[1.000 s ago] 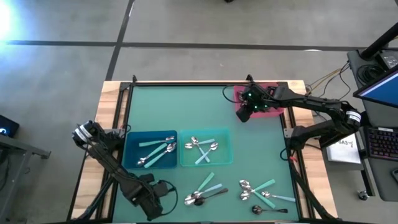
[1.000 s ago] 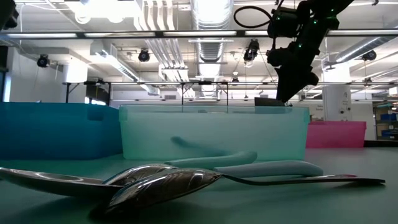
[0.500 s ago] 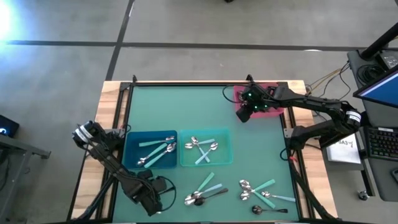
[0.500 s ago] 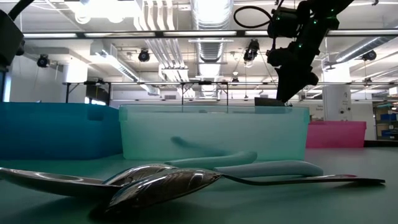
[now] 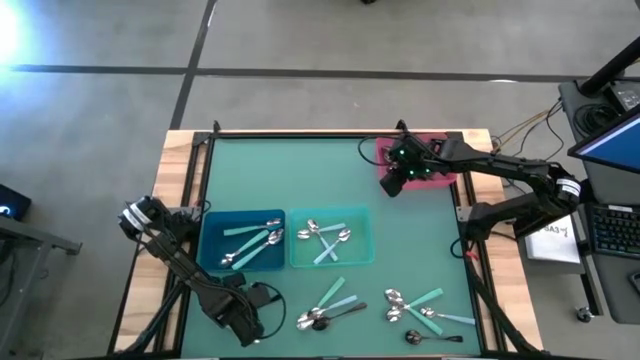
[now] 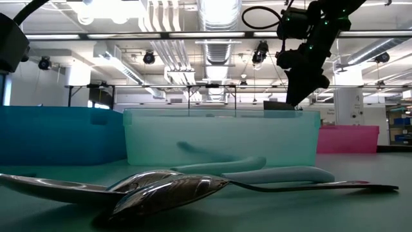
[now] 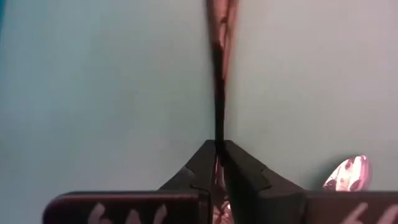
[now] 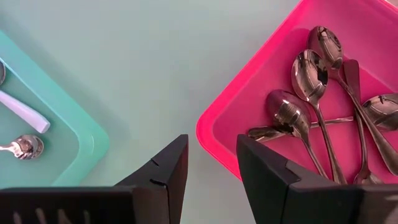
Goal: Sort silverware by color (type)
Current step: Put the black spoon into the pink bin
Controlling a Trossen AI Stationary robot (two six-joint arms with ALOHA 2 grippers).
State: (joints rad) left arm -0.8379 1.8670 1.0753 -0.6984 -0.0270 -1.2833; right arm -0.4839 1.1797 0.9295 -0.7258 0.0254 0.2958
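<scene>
Gripping a dark spoon (image 7: 219,74) by one end, my left pincer (image 7: 219,163) is clamped tight on it near the front left corner of the bench (image 5: 300,170). From above I see that arm low beside the blue bin (image 5: 215,262), and the spoon juts straight out ahead of the fingers. Only a thin stretch of handle is pinched, so my worry is that it swivels or slips during the carry and drops short of its bin. The right pincer (image 8: 210,163) hangs with its jaws apart over the edge of the pink bin (image 8: 217,127), where the other dark spoons (image 8: 311,87) already lie; if the left arm heads there, the two arms could meet. Loose spoons (image 5: 330,305) are heaped near the front edge, one shiny bowl (image 7: 346,174) just beside my fingers, so a low swing could scatter them. More lie in the teal bin (image 5: 362,212) and the blue one.
</scene>
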